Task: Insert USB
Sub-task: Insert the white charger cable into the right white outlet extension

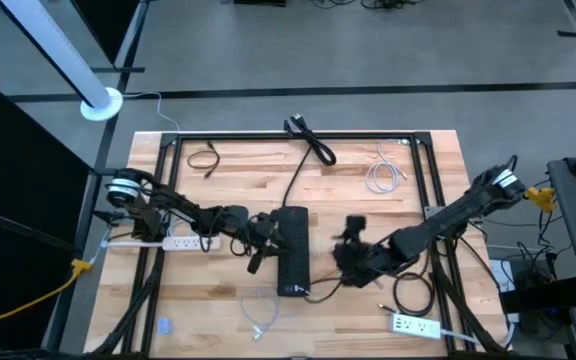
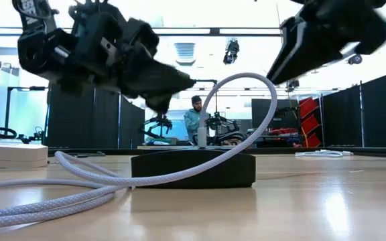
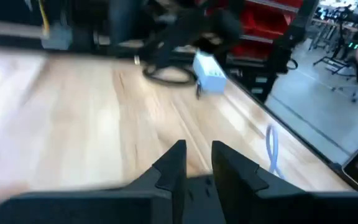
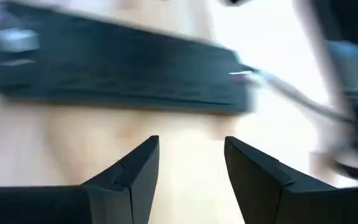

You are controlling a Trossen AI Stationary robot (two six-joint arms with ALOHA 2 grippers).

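A long black box (image 1: 293, 250) lies in the middle of the table; it also shows in the low view (image 2: 193, 169) and the right wrist view (image 4: 117, 68). A white braided USB cable (image 2: 112, 179) loops up from the table, and its plug (image 2: 202, 137) stands in the box's top near one end. My left gripper (image 1: 258, 243) hovers just left of the box, its fingers (image 3: 197, 165) a narrow gap apart with nothing between. My right gripper (image 1: 349, 245) hovers just right of the box, open (image 4: 191, 165) and empty.
A white power strip (image 1: 173, 242) lies at the left, another (image 1: 415, 325) at the near right. Cables lie at the far side: black ones (image 1: 313, 145) (image 1: 203, 158) and a white coil (image 1: 383, 178). A person (image 2: 194, 117) stands in the room behind.
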